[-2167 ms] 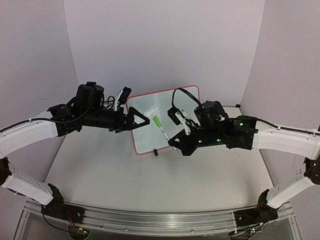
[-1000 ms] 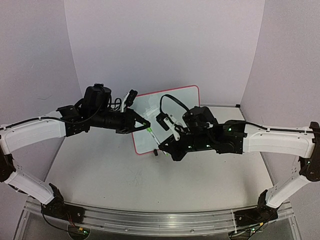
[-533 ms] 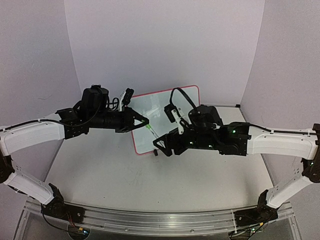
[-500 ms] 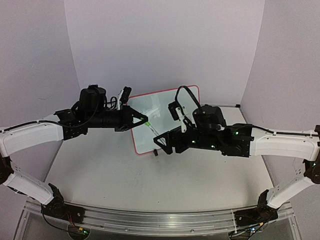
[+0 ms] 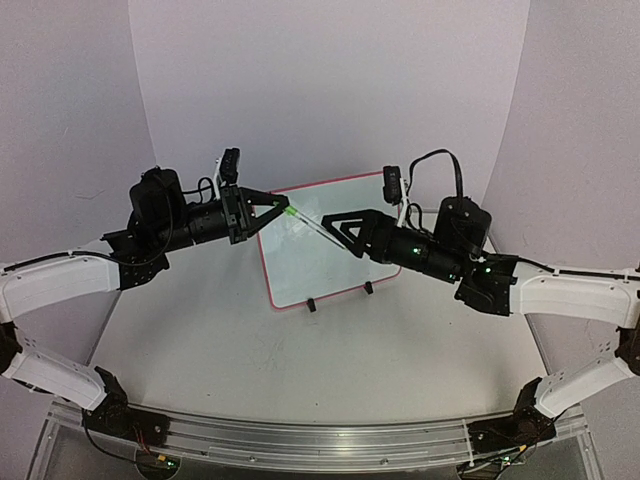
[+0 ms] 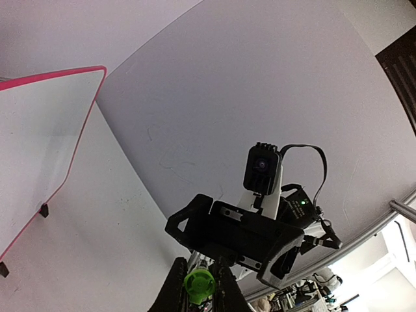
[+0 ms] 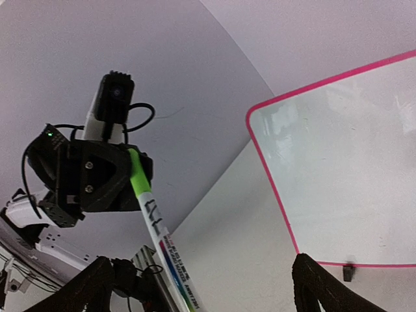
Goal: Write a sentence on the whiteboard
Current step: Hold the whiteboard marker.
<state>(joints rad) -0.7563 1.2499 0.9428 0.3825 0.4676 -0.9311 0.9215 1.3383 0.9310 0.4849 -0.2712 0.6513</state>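
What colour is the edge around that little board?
The frame is pink-red, clearest in the right wrist view.

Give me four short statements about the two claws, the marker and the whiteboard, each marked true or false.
1. The left claw is shut on the green end of the marker. True.
2. The right claw is clamped on the marker. False: its jaws stand wide open on either side of it.
3. The whiteboard lies flat on the table. False: it stands propped up.
4. The whiteboard has a pink-red frame. True.
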